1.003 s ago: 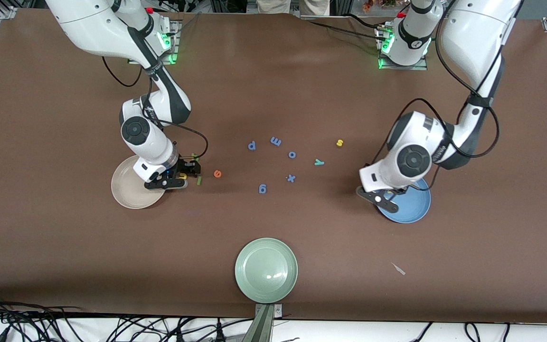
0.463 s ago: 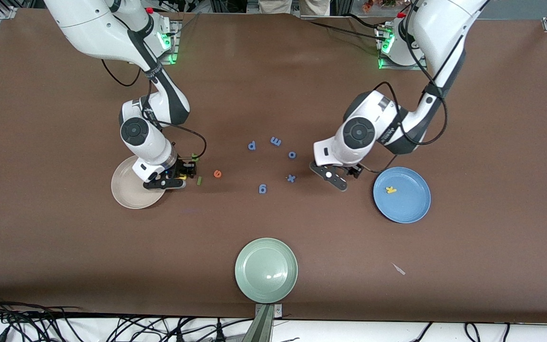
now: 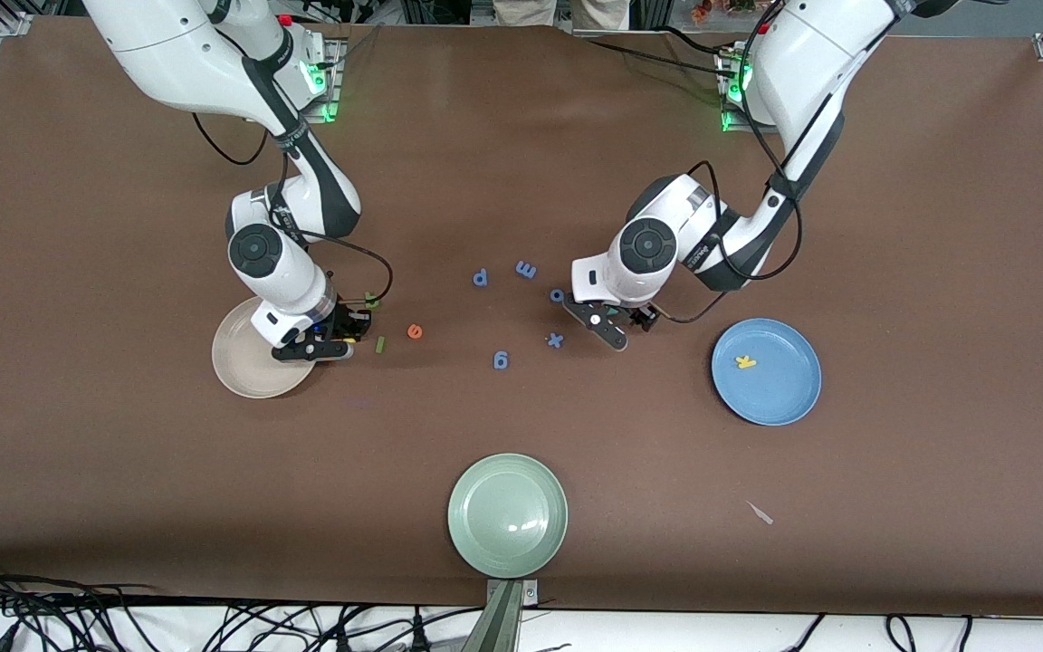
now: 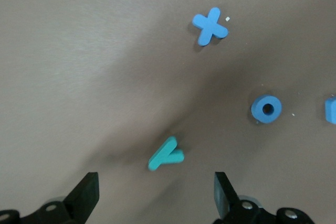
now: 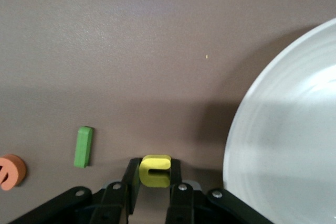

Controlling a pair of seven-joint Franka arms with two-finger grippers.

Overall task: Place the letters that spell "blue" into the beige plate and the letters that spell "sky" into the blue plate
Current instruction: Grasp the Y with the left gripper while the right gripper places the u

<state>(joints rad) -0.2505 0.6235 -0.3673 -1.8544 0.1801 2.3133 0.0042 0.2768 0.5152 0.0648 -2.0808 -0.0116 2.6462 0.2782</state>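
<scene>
My right gripper (image 3: 345, 337) stands low beside the beige plate (image 3: 236, 367), shut on the yellow u (image 5: 155, 171). The green l (image 5: 83, 146) and the orange e (image 5: 10, 171) lie on the table just past it, toward the table's middle. Another small green letter (image 3: 371, 300) lies farther from the front camera than the l (image 3: 379, 344). My left gripper (image 4: 156, 195) hangs open over the teal y (image 4: 166, 154), touching nothing. The yellow k (image 3: 744, 362) lies in the blue plate (image 3: 789, 398). The yellow s is hidden.
Blue letters are scattered mid-table: p (image 3: 480, 277), m (image 3: 526, 269), o (image 4: 266, 109), x (image 4: 210, 25) and g (image 3: 501, 359). A pale green plate (image 3: 507, 534) sits near the front edge. A small pale scrap (image 3: 760, 512) lies nearer the front camera than the blue plate.
The left arm swung away from the blue plate, uncovering the yellow k in it, and now stands over the teal y. The right gripper's fingers closed on the yellow u.
</scene>
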